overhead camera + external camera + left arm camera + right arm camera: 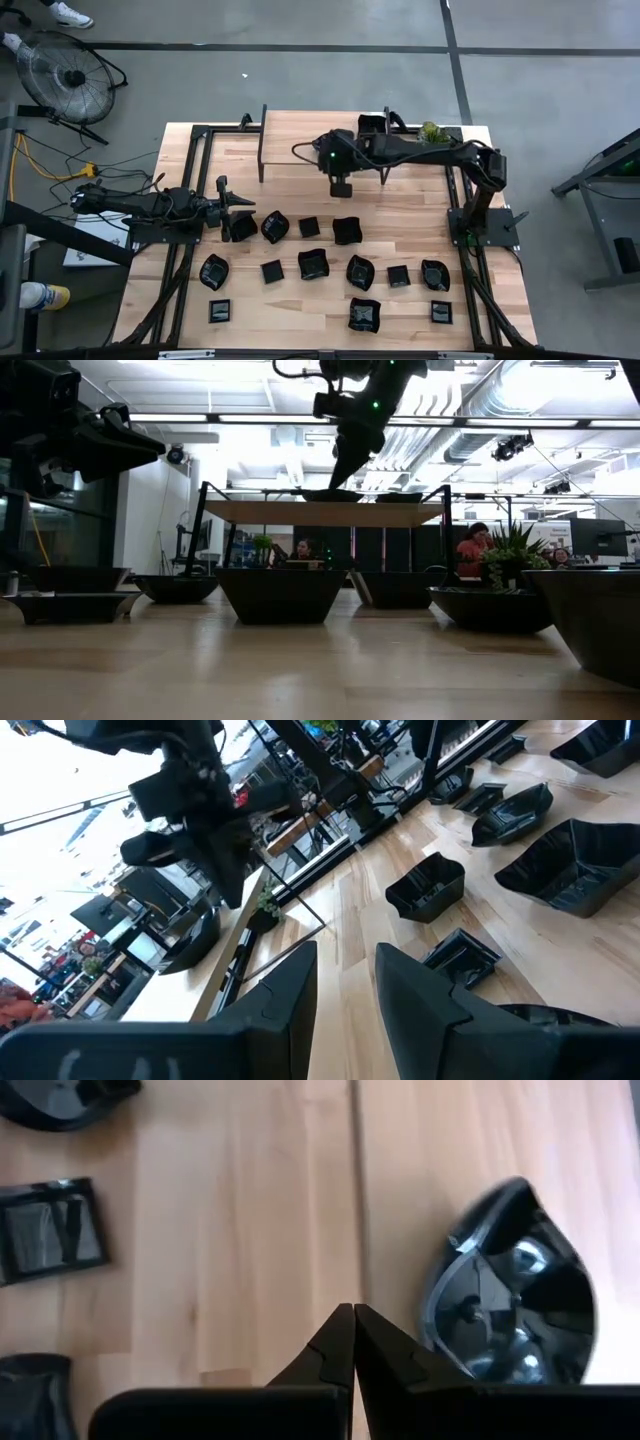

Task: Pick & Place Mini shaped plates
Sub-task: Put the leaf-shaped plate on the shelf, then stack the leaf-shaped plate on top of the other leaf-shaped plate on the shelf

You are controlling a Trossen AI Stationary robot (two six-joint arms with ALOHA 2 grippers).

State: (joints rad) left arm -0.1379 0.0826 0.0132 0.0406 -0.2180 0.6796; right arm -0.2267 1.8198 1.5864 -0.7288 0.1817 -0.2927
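black plates (313, 264) lie spread over the near half of the table (420, 200), none held.

they look light, stiff, glossy and slippery; a rim edge seems the best hold. the right gripper (341, 186) hangs closed and empty at the raised shelf's front edge, beyond the far row; the left gripper (232, 209), part open, reaches toward the leftmost far-row plate (240, 227).

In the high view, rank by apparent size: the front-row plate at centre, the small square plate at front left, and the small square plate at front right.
1. Centre front plate, clearly the largest.
2. Front-left square plate and front-right square plate look about alike; I won't rank them.
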